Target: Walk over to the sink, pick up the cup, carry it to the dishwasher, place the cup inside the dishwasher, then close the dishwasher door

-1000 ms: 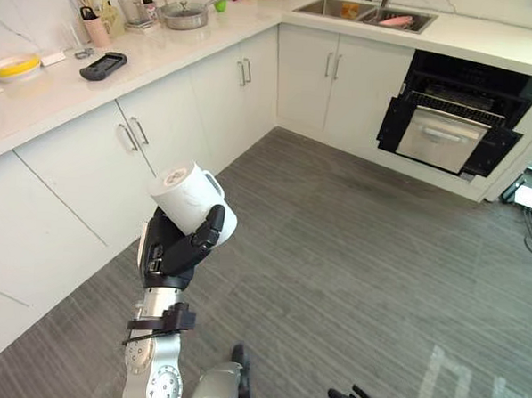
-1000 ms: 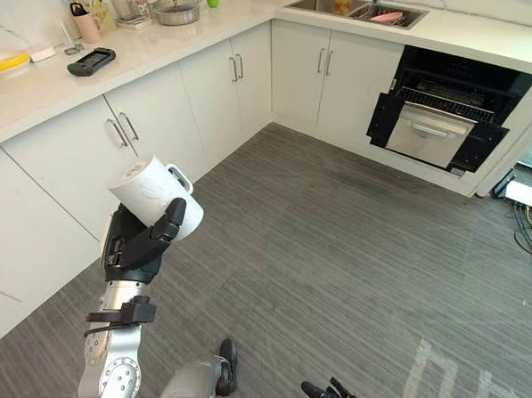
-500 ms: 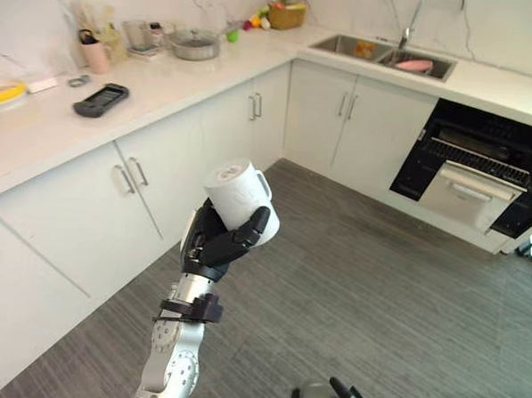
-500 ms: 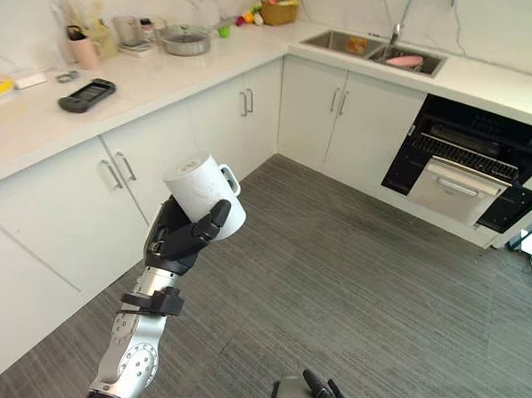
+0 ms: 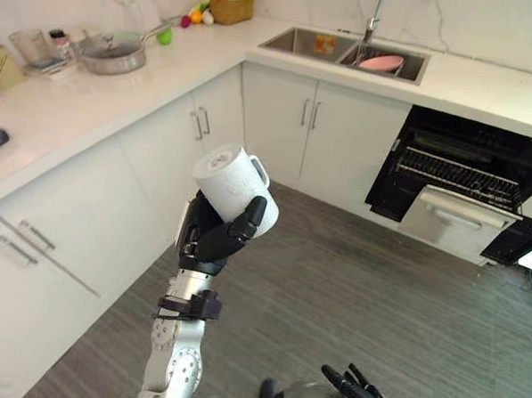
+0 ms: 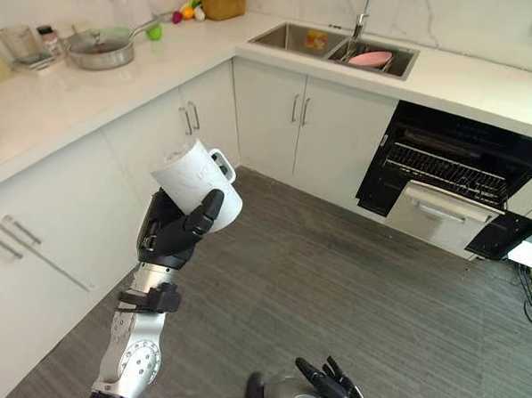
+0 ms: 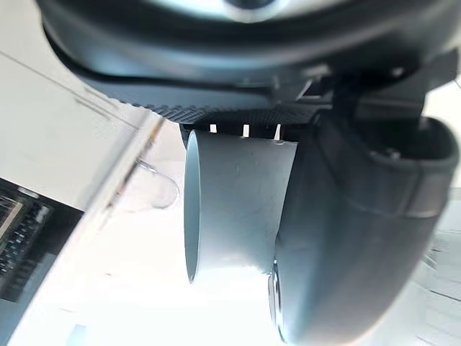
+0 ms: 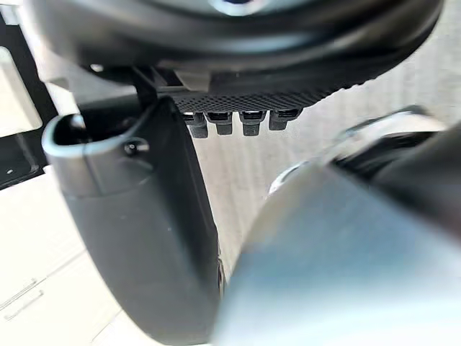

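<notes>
My left hand [image 5: 212, 241] is raised in front of me, shut on a white cup [image 5: 235, 184] that has a handle and tilts away from me. In the left wrist view the cup [image 7: 238, 202] sits against the palm with the thumb [image 7: 360, 231] wrapped over its side. Past the cup to the right, the black dishwasher [image 5: 460, 160] is built in under the counter, with its door [image 5: 452, 222] hanging open and a rack showing inside. The sink [image 5: 341, 50] is set into the counter at the back. My right hand [image 5: 358, 395] hangs low, open and holding nothing.
White cabinets [image 5: 87, 216] run along the left and back under an L-shaped counter [image 5: 93, 87]. On the counter stand a pan [image 5: 113, 57] and a fruit basket [image 5: 231, 5], and a pink bowl [image 5: 380, 62] lies in the sink. Grey plank floor [image 5: 350, 301] stretches to the dishwasher.
The camera has swung right and moved forward: the sink and dishwasher now appear nearer and some of the left counter's items have slid out of view. The cup stays in my left hand.
</notes>
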{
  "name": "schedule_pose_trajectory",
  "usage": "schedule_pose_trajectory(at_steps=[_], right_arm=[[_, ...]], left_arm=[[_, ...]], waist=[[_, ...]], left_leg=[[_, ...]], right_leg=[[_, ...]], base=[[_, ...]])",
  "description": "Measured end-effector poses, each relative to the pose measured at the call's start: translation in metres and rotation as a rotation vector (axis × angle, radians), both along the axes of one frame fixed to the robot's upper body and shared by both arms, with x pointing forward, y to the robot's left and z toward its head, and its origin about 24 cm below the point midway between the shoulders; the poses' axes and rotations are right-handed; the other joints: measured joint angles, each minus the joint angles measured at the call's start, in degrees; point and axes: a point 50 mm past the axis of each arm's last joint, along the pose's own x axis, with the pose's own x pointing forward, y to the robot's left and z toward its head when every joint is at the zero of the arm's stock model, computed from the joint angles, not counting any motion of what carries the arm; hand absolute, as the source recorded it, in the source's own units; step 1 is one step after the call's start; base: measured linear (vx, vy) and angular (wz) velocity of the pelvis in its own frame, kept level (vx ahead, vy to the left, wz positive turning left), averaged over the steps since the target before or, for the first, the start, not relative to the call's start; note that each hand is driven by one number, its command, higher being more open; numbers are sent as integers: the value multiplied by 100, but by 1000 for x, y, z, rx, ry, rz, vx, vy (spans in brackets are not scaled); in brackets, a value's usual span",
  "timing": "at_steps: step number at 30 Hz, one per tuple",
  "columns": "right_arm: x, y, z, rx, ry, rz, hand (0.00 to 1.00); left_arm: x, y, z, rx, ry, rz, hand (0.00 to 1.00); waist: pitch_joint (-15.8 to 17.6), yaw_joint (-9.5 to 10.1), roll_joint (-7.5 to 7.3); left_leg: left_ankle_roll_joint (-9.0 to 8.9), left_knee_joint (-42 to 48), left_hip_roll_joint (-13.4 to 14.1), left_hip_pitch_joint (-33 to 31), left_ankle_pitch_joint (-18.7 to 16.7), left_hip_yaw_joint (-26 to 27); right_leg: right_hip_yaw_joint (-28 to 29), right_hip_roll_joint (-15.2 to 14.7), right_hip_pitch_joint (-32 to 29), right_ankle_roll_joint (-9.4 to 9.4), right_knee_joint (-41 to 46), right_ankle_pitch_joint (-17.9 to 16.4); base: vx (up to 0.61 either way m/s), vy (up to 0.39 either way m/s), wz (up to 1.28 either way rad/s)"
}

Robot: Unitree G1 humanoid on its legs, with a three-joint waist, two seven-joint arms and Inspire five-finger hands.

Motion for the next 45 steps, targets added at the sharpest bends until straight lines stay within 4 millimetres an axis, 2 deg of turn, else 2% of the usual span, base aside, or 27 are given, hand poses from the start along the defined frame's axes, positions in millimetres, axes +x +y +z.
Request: schedule_pose_trajectory(at_steps=[2,4,5,6,8,10,11,13,15,16,17,18,19,20,21,23,25,26,27,29,33,35,37,38,39,42,45], right_arm=[[-2,0,1,-1,-4,4,100],[2,-1,1,2,-19,15,100],[5,-2,2,5,-34,25,100],[9,-3,2,4,-41,27,100],[17,-12,2,0,-63,-41,100],[15,-15,1,-14,-65,-82,100],[13,-14,0,-15,-57,-93,100],[6,-10,-5,11,-24,-155,100],[-7,-10,-7,23,3,-196,100],[-16,-12,-7,19,8,-231,100],[-27,-10,-8,27,20,-287,100],[-34,-8,-9,31,32,-312,100],[-45,-12,-8,13,46,-335,100],[-49,-14,-7,2,56,-333,100],[-45,-14,-6,-10,38,-317,100],[-39,-11,-6,-12,20,-306,100],[-34,-3,-5,-14,-9,-284,100],[-30,0,-4,-24,-20,-264,100],[-22,-4,-3,-49,-31,-269,100],[-3,-10,2,-87,-86,-275,100],[20,-27,13,-181,-170,-326,100],[23,-34,17,-227,-184,-362,100],[24,-37,22,-249,-205,-375,100],[23,-41,26,-270,-223,-381,100],[19,-45,29,-292,-237,-391,100],[22,-58,35,-325,-279,-453,100],[40,-76,50,-387,-364,-445,100]], left_arm=[[-4,5,2,0,-9,21,0],[-4,11,6,11,-34,31,0],[-4,11,8,10,-45,32,0],[-4,11,8,8,-45,30,0],[-2,7,3,10,-24,11,0],[-1,4,-4,11,-1,-1,0],[0,4,-10,12,15,-8,0],[6,1,-18,28,50,-34,0],[7,1,-29,17,100,-33,0],[9,0,-33,19,114,-39,0],[14,-2,-30,39,93,-70,0],[17,-4,-28,51,84,-87,0],[18,-12,-25,53,69,-126,0],[17,-16,-25,53,68,-141,0],[17,-19,-27,62,77,-146,0],[19,-18,-27,58,85,-133,0],[21,-14,-25,66,84,-113,0],[22,-5,-23,83,70,-91,0],[21,0,-30,89,113,-74,0],[20,6,-30,103,115,-60,0],[17,12,-34,103,131,-46,0],[9,13,-37,97,149,-40,0],[4,12,-33,81,129,-38,0],[0,10,-27,65,102,-40,0],[-3,8,-24,58,79,-51,0],[-5,7,-24,73,59,-82,0],[-5,9,-24,93,53,-93,0]], waist=[[-119,135,25],[-181,127,33],[-233,91,27],[-246,78,16],[-261,36,7],[-327,41,0],[-380,34,-78],[-296,-90,-275],[-319,-139,-246],[-337,-242,-219],[-311,-318,-386],[-340,-318,-473],[-354,-354,-437],[-344,-428,-344],[-354,-488,-212],[-284,-596,-33],[-269,-616,-146],[-122,-575,-301],[-185,-569,-147],[-167,-553,-121],[-130,-411,-80],[-127,-343,-59],[-79,-249,44],[-77,-175,143],[-82,-113,170],[-132,-79,192],[-153,-60,128]], left_leg=[[160,-672,30,-512,-360,382],[124,-2390,-115,-584,-553,856],[99,-3983,-416,-500,-532,971],[99,-4772,-625,-447,-442,929],[337,-6627,-1349,-275,431,354],[466,-6961,-1610,-242,1077,80],[669,-6972,-1776,-157,1269,89],[901,-6754,-1894,67,1167,105],[887,-6580,-1862,447,848,-2],[856,-6395,-1867,623,582,3],[778,-6023,-1997,757,145,13],[758,-5997,-2067,848,-4,13],[639,-6265,-2050,1229,-342,-63],[642,-6402,-1988,1475,-381,-53],[569,-6567,-1774,1722,-389,-46],[500,-6429,-1391,1822,-386,72],[208,-6090,-1165,1965,-635,304],[-77,-5929,-1005,2271,-984,409],[-87,-5997,-738,2383,-1074,434],[-50,-6491,-794,2456,-1025,506],[-26,-6382,-749,2563,-830,688],[-30,-5434,-629,2352,-829,865],[66,-3943,-218,1826,-760,922],[317,-2823,85,1351,-440,876],[371,-1885,343,888,-44,745],[265,-1781,224,443,-686,687],[193,-4182,-478,469,-1097,568]], right_leg=[[276,-33,447,21,-451,-3],[533,-83,710,182,-643,-31],[689,-143,765,224,-668,-57],[749,-187,800,248,-673,-71],[1190,-279,998,467,-644,-198],[1463,-323,1125,667,-529,-406],[1523,-445,1129,810,-236,-659],[1519,-542,898,1173,814,-766],[1123,-918,538,1197,2211,-1003],[944,-1241,408,1252,2776,-934],[859,-1590,224,1354,3321,-49],[666,-1686,79,1083,3748,153],[206,-2026,-264,784,4541,1018],[133,-2162,-511,730,5072,720],[88,-2038,-1151,834,5336,-312],[-20,-1819,-1634,1059,4595,-919],[-264,-1750,-1654,1313,2292,-587],[-452,-1686,-1395,762,1373,258],[-466,-1311,-1209,723,1129,282],[-371,-1052,-1173,694,948,300],[-230,-835,-978,662,656,283],[-379,-904,-670,587,400,80],[-490,-837,-374,586,178,79],[-497,-730,-264,533,166,47],[-424,-619,-135,445,153,-10],[-209,-660,60,411,59,-84],[303,-940,237,616,-231,98]], base=[[400,-66,-89],[456,-17,-63],[397,14,-48],[520,47,-54],[555,95,-58],[627,157,-60],[567,140,-37],[524,45,-8],[534,25,-29],[388,75,-5],[379,71,11],[378,4,11],[374,-82,-7],[417,-152,-32],[332,-143,-37],[319,-197,-37],[385,-239,-50],[443,-259,-78],[429,-247,-83],[240,-144,-54],[128,-68,-38],[89,-19,-22],[131,1,-25],[167,9,-34],[151,13,-28],[197,34,-34],[257,84,-71]])
